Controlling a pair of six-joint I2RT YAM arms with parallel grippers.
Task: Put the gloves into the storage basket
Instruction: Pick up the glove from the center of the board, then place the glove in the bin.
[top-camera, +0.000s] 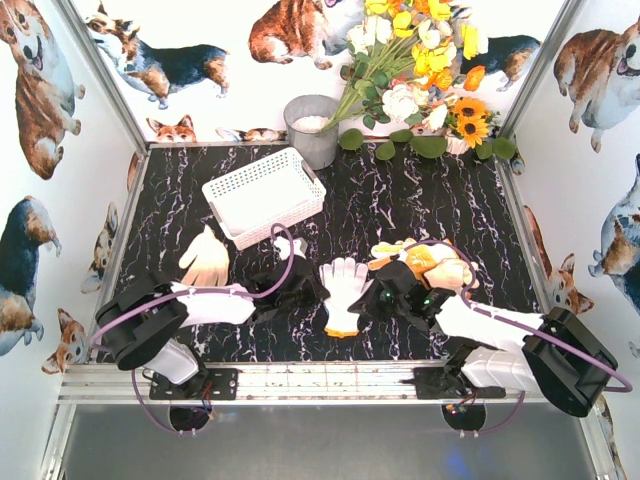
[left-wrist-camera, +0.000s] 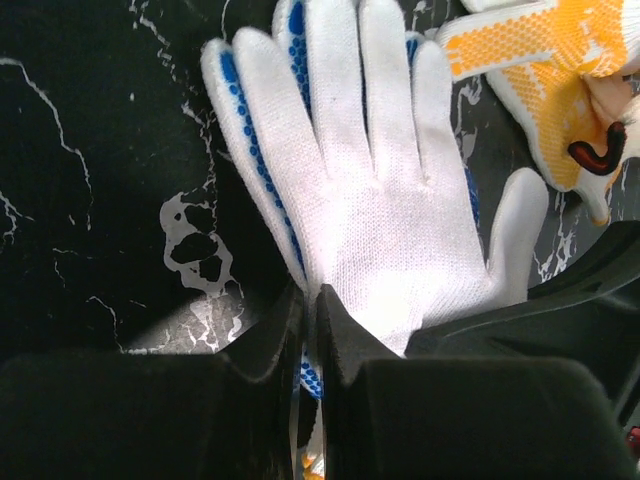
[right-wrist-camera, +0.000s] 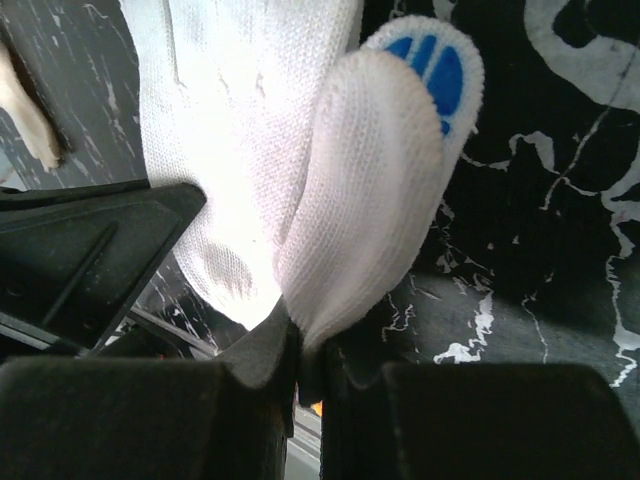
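**A:** Progress check. Anything in the storage basket (top-camera: 262, 192) yet?

**B:** Nothing that I can see. It stands on the worktop (top-camera: 420, 200) with its floor bare and no glove inside.

**A:** Where are the gloves, then?

**B:** All on the near side of the basket, towards the arms.
- A cream glove (top-camera: 205, 260) lies flat, just in front of the basket's left end.
- A white glove (top-camera: 345, 288), blue-dotted on the palm and orange at the cuff, lies in front of the basket and a little to its right.
- The yellow gloves (top-camera: 435, 262) are heaped farther right, well apart from the basket.
- There is something small and white close to the basket's front corner. I cannot tell whether it is a glove.

**A:** Grippers?

**B:** The left gripper (left-wrist-camera: 310, 305) is closed, with its jaws pinching the cuff-side edge of the white glove. The right gripper (right-wrist-camera: 296, 350) is also closed, nipping the thumb of a blue-dotted white glove. From above it looks like the same glove, taken from opposite sides, though I would not swear to it.

**A:** Is it lifted?

**B:** I cannot tell. Its fingers look flat on the worktop.

**A:** Your judgement?

**B:** Early stage: one glove is gripped and none is in the basket. What is left is to carry this glove over the basket and release it, then do the same with the cream glove and the yellow ones.
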